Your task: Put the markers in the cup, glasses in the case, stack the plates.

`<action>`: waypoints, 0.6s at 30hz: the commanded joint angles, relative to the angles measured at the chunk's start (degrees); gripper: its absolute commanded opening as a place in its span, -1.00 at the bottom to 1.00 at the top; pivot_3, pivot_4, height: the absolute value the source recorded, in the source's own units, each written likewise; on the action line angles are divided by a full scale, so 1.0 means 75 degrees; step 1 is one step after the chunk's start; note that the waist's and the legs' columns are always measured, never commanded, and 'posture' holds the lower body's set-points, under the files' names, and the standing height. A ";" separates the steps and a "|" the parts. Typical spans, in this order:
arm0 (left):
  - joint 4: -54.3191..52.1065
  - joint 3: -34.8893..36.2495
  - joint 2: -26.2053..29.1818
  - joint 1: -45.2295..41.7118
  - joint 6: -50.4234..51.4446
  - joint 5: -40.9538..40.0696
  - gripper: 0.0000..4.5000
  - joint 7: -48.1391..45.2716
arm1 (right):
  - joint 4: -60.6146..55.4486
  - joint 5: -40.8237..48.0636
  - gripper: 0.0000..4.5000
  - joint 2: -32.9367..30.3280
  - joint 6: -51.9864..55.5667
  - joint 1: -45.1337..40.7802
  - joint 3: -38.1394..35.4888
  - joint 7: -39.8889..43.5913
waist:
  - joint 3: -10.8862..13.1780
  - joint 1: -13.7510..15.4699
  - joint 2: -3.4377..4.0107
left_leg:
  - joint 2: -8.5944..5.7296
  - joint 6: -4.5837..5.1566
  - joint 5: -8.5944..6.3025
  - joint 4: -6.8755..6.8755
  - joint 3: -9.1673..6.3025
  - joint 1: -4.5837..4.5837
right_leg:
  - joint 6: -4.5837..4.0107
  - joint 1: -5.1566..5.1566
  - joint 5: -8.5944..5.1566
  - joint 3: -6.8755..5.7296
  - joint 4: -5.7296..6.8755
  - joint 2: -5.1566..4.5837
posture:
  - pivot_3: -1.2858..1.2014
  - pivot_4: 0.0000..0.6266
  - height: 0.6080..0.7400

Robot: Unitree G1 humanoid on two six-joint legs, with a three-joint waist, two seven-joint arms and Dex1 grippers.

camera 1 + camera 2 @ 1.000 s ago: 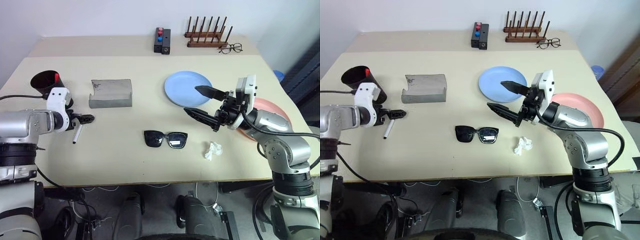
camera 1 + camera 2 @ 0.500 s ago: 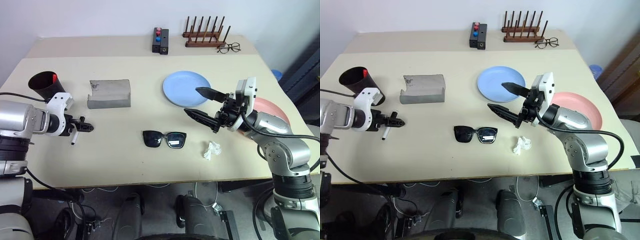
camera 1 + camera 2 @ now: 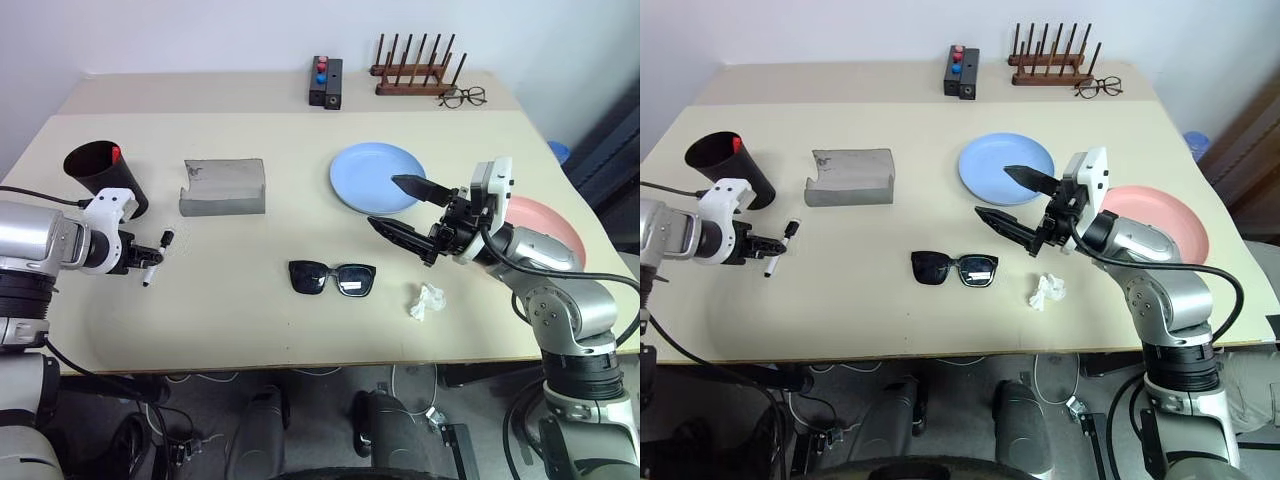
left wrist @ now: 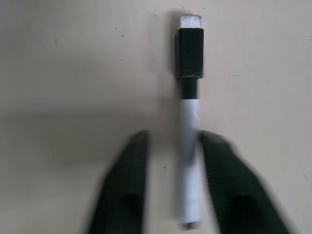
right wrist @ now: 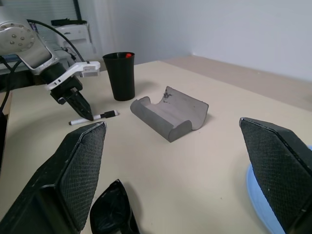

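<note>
The left claw (image 3: pixel 152 252) points down at the counter (image 3: pixel 250 330) near its left edge, and its two black fingers (image 4: pixel 126 195) stand narrow around the white barrel of the black-capped marker (image 4: pixel 189 146); one finger seems to touch the barrel, but the wrist picture is soft there, so I cannot say that both press it. The marker lies flat on the counter, its black cap pointing away from the claw. Just behind this claw stands the black cup (image 3: pixel 103 176), upright, with the red-capped marker (image 3: pixel 116 152) inside it, only the red tip showing at the rim. To the right of the cup lies the grey case (image 3: pixel 222 186), open, well apart from the claw. The right claw (image 3: pixel 398 207) hangs above the counter with its fingers spread wide and holds nothing; it is over the near edge of the light blue plate (image 3: pixel 375 176). The pink plate (image 3: pixel 550 222) lies on the counter behind the right arm, apart from the blue one. The black sunglasses (image 3: pixel 332 278) lie in the middle of the counter, lenses toward the near side, and a small crumpled white scrap (image 3: pixel 426 299) lies to their right.
</note>
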 commanded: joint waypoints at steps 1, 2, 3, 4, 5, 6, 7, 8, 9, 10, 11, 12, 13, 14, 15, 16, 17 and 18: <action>-0.0169 -0.0013 -0.0125 0.0075 0.0123 -0.0046 -0.97 -0.0119 | -0.0282 0.0047 1.00 -0.0062 -0.0096 -0.0109 -0.0168 -0.0017 | 0.0000 0.0048 0.0000 | 0.0000 0.0000 0.0000 0.0000 0.0000 0.0000 | 0.0000 0.0000 0.0000 0.0000 0.0000 0.0000 | 0.03 -0.52 1.00; -0.0221 0.0004 -0.0119 0.0085 0.0134 -0.0053 -0.97 -0.0124 | -0.0271 0.0043 1.00 -0.0060 -0.0098 -0.0120 -0.0164 -0.0018 | 0.0000 0.0062 0.0000 | 0.0000 0.0000 0.0000 0.0000 0.0000 0.0000 | 0.0000 0.0000 0.0000 0.0000 -0.0001 0.0000 | 0.03 -0.52 1.00; -0.0311 0.0050 -0.0062 0.0119 0.0186 -0.0087 -0.97 -0.0150 | -0.0263 0.0027 1.00 -0.0062 -0.0108 -0.0129 -0.0154 -0.0010 | 0.0000 0.0071 0.0000 | 0.0000 0.0000 0.0000 0.0001 0.0001 -0.0001 | -0.0001 0.0000 0.0000 0.0000 -0.0001 0.0000 | 0.03 -0.52 1.00; -0.0427 0.0108 0.0029 0.0178 0.0224 -0.0130 -0.97 -0.0191 | -0.0258 0.0013 1.00 -0.0065 -0.0112 -0.0136 -0.0147 -0.0001 | 0.0000 0.0068 0.0000 | 0.0000 0.0000 0.0000 0.0002 0.0001 -0.0002 | -0.0001 0.0000 0.0000 0.0000 -0.0002 0.0000 | 0.03 -0.52 1.00; -0.0597 0.0189 0.0139 0.0268 0.0229 -0.0190 -0.97 -0.0257 | -0.0242 0.0001 1.00 -0.0064 -0.0123 -0.0139 -0.0153 0.0010 | 0.0000 0.0063 0.0000 | 0.0000 0.0000 0.0000 0.0003 0.0001 -0.0003 | -0.0003 0.0000 -0.0001 0.0000 -0.0003 0.0000 | 0.03 -0.52 1.00; -0.0782 0.0275 0.0259 0.0349 0.0304 -0.0284 -0.97 -0.0350 | -0.0219 -0.0009 1.00 -0.0060 -0.0137 -0.0143 -0.0162 0.0018 | 0.0000 0.0061 0.0000 | 0.0000 0.0000 0.0000 0.0003 0.0001 -0.0003 | -0.0002 0.0000 -0.0001 0.0000 -0.0004 0.0000 | 0.03 -0.52 1.00; -0.0928 0.0394 0.0381 0.0432 0.0348 -0.0343 -0.97 -0.0408 | -0.0202 -0.0016 1.00 -0.0060 -0.0147 -0.0147 -0.0167 0.0028 | 0.0001 0.0055 -0.0001 | 0.0000 0.0000 0.0000 0.0002 0.0001 -0.0003 | -0.0002 -0.0001 -0.0001 0.0000 -0.0003 0.0000 | 0.03 -0.52 1.00; -0.1043 0.0516 0.0485 0.0514 0.0335 -0.0360 -0.97 -0.0417 | -0.0188 -0.0026 1.00 -0.0063 -0.0165 -0.0148 -0.0172 0.0044 | 0.0001 0.0048 -0.0001 | 0.0001 0.0000 0.0000 0.0001 0.0001 -0.0003 | -0.0002 -0.0002 -0.0001 0.0000 -0.0003 0.0000 | 0.03 -0.52 1.00; -0.1222 0.0861 0.0564 0.0634 0.0205 -0.0469 -0.97 -0.0489 | -0.0154 -0.0027 1.00 -0.0054 -0.0168 -0.0179 -0.0176 0.0045 | 0.0001 0.0042 -0.0001 | 0.0001 0.0000 0.0000 -0.0001 0.0001 -0.0003 | -0.0003 -0.0003 -0.0001 0.0000 -0.0002 0.0000 | 0.03 -0.52 1.00; -0.1398 0.1137 0.0638 0.0750 0.0079 -0.0544 -0.97 -0.0527 | -0.0121 -0.0033 1.00 -0.0058 -0.0177 -0.0198 -0.0176 0.0066 | 0.0002 0.0039 -0.0002 | 0.0002 0.0000 0.0000 -0.0002 0.0000 -0.0003 | -0.0004 -0.0005 -0.0002 0.0000 -0.0002 0.0001 | 0.03 -0.52 1.00; -0.1583 0.1380 0.0697 0.0898 -0.0141 -0.0568 -0.97 -0.0547 | -0.0098 -0.0053 1.00 -0.0067 -0.0199 -0.0214 -0.0166 0.0097 | 0.0002 0.0041 -0.0003 | 0.0002 0.0000 0.0000 -0.0002 0.0000 -0.0004 | -0.0005 -0.0007 -0.0002 0.0000 -0.0002 0.0001 | 0.03 -0.52 1.00; -0.1803 0.1796 0.0628 0.1095 -0.0673 -0.0617 -0.97 -0.0589 | -0.0059 -0.0053 1.00 -0.0059 -0.0210 -0.0240 -0.0167 0.0112 | 0.0003 0.0043 -0.0004 | 0.0003 -0.0001 0.0000 -0.0002 0.0000 -0.0005 | -0.0007 -0.0007 -0.0003 0.0000 -0.0002 0.0001 | 0.03 -0.52 1.00; -0.2079 0.2230 0.0523 0.1345 -0.1556 -0.0569 -0.97 -0.0608 | -0.0012 -0.0079 1.00 -0.0060 -0.0235 -0.0269 -0.0145 0.0149 | 0.0005 0.0045 -0.0002 | 0.0002 -0.0001 0.0000 -0.0001 0.0000 -0.0006 | -0.0007 -0.0008 -0.0003 0.0000 -0.0003 0.0001 | 0.03 -0.52 1.00; -0.2273 0.2542 0.0433 0.1536 -0.2204 -0.0533 -0.97 -0.0622 | 0.0027 -0.0099 1.00 -0.0059 -0.0253 -0.0294 -0.0129 0.0175 | 0.0005 0.0048 -0.0002 | 0.0002 -0.0001 -0.0001 -0.0003 0.0002 -0.0006 | -0.0009 -0.0009 -0.0004 0.0000 -0.0008 -0.0001 | 0.03 -0.52 1.00; -0.2409 0.2760 0.0348 0.1705 -0.2867 -0.0466 -0.97 -0.0650 | 0.0061 -0.0115 1.00 -0.0052 -0.0267 -0.0317 -0.0120 0.0195 | 0.0005 0.0054 -0.0002 | 0.0003 -0.0002 -0.0001 -0.0003 0.0002 -0.0007 | -0.0010 -0.0010 -0.0004 0.0000 -0.0009 -0.0002 | 0.03 -0.52 1.00; -0.2432 0.2987 0.0225 0.1765 -0.3300 -0.0465 -0.97 -0.0611 | 0.0106 -0.0128 1.00 -0.0033 -0.0276 -0.0357 -0.0105 0.0207 | 0.0005 0.0074 -0.0002 | 0.0002 -0.0002 -0.0001 -0.0003 0.0002 -0.0007 | -0.0011 -0.0009 -0.0004 0.0000 -0.0010 -0.0002 | 0.03 -0.52 1.00; -0.2398 0.3257 0.0024 0.1767 -0.3908 -0.0482 -0.97 -0.0572 | 0.0157 -0.0156 1.00 -0.0020 -0.0301 -0.0409 -0.0072 0.0236 | 0.0005 0.0088 -0.0002 | 0.0002 -0.0002 -0.0001 -0.0002 0.0003 -0.0008 | -0.0012 -0.0008 -0.0004 0.0000 -0.0010 -0.0004 | 0.03 -0.52 1.00; -0.2381 0.3450 -0.0141 0.1760 -0.4418 -0.0529 -0.97 -0.0601 | 0.0215 -0.0176 1.00 -0.0004 -0.0320 -0.0464 -0.0048 0.0261 | 0.0004 0.0093 -0.0002 | 0.0001 -0.0002 -0.0001 0.0000 0.0003 -0.0008 | -0.0012 -0.0005 -0.0004 0.0000 -0.0011 -0.0004 | 0.03 -0.52 1.00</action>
